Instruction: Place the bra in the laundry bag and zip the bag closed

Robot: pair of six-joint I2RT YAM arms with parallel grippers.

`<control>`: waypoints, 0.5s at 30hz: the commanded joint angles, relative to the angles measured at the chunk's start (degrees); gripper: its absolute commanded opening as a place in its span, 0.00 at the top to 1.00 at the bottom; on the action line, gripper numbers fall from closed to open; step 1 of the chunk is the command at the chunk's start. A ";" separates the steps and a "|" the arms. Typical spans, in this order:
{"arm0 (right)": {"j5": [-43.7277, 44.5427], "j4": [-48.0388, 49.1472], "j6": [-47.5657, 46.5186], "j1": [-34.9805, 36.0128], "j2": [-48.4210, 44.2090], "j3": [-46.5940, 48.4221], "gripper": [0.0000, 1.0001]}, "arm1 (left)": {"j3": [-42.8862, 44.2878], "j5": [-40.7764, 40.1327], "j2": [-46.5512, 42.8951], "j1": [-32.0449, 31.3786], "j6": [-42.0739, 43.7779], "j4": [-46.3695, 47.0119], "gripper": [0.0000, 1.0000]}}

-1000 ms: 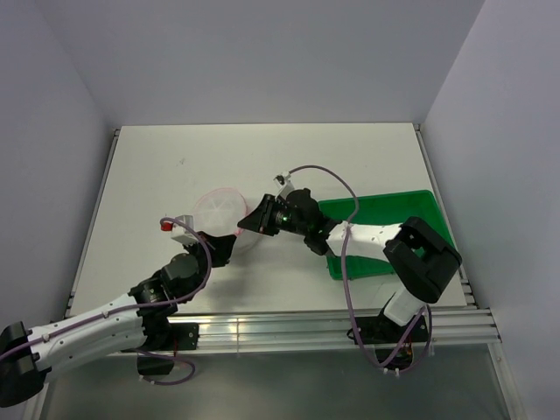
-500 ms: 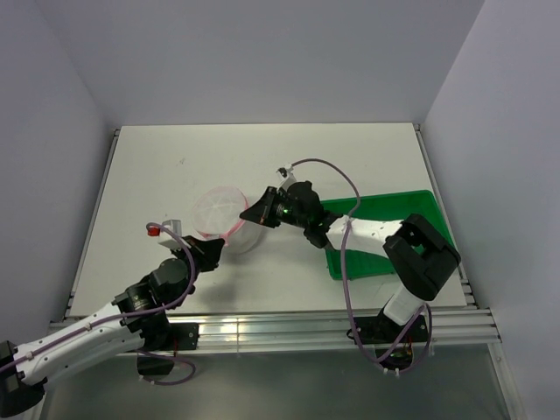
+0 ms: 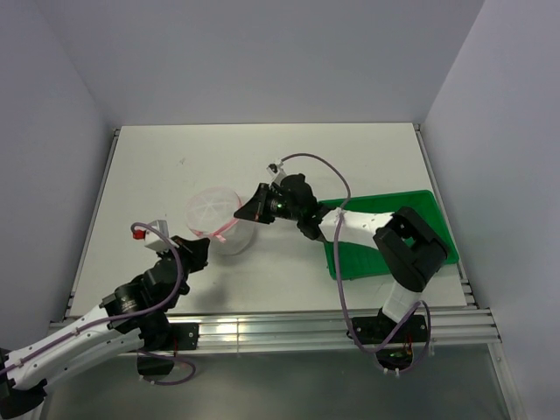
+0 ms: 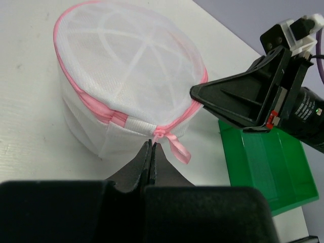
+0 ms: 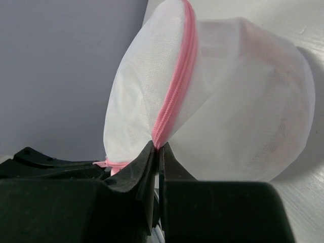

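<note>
Finding nothing legible in any view: no text, label, brand, number or sign readable on the laundry bag point(image 4: 126, 76), on the green tray point(image 4: 263, 167) at the right, or on the table point(image 3: 175, 157). Noting one small red mark on the right gripper point(image 4: 195, 92) body, too small to read.

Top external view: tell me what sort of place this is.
Probably a robotics lab test cell: a white table walled in by plain grey panels, the left arm and right arm bolted to an aluminium rail at its near edge, and a laundry bag and green tray as props.
</note>
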 commanded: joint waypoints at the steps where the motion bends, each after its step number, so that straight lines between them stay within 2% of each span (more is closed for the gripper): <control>1: 4.16 -1.00 -3.07 -2.27 1.32 3.65 1.00 | 5.90 -8.69 0.73 -0.14 2.92 -4.02 1.00; 5: 2.32 -3.02 -3.95 -1.92 3.51 6.81 1.00 | 7.23 -8.19 3.19 -0.14 3.54 -4.39 1.00; 6: 2.75 -3.11 -4.12 -1.57 3.61 6.91 1.00 | 7.14 -7.22 3.46 -0.14 4.33 -3.42 0.95; 8: 3.02 -4.08 -4.47 -0.51 4.13 7.34 1.00 | 7.67 -5.45 3.55 -0.14 5.56 -2.36 0.78; 9: 3.02 -4.52 -4.82 -0.34 4.31 7.78 0.98 | 8.28 -5.28 3.29 -0.14 5.83 -2.27 0.58; 11: 3.28 -4.43 -4.83 0.11 4.92 7.52 0.87 | 8.98 -5.36 1.88 -0.14 7.41 -2.10 0.40; 12: 3.37 -4.52 -5.09 0.11 5.10 7.52 0.82 | 9.51 -5.54 1.44 -0.14 7.93 -2.36 0.22; 13: 3.72 -5.22 -5.26 0.02 5.54 7.61 0.68 | 10.91 -5.80 1.09 -0.14 8.29 -3.67 0.13; 15: 3.63 -6.27 -6.05 -0.42 5.63 7.87 0.49 | 13.71 -6.41 1.17 -0.14 8.81 -5.17 0.05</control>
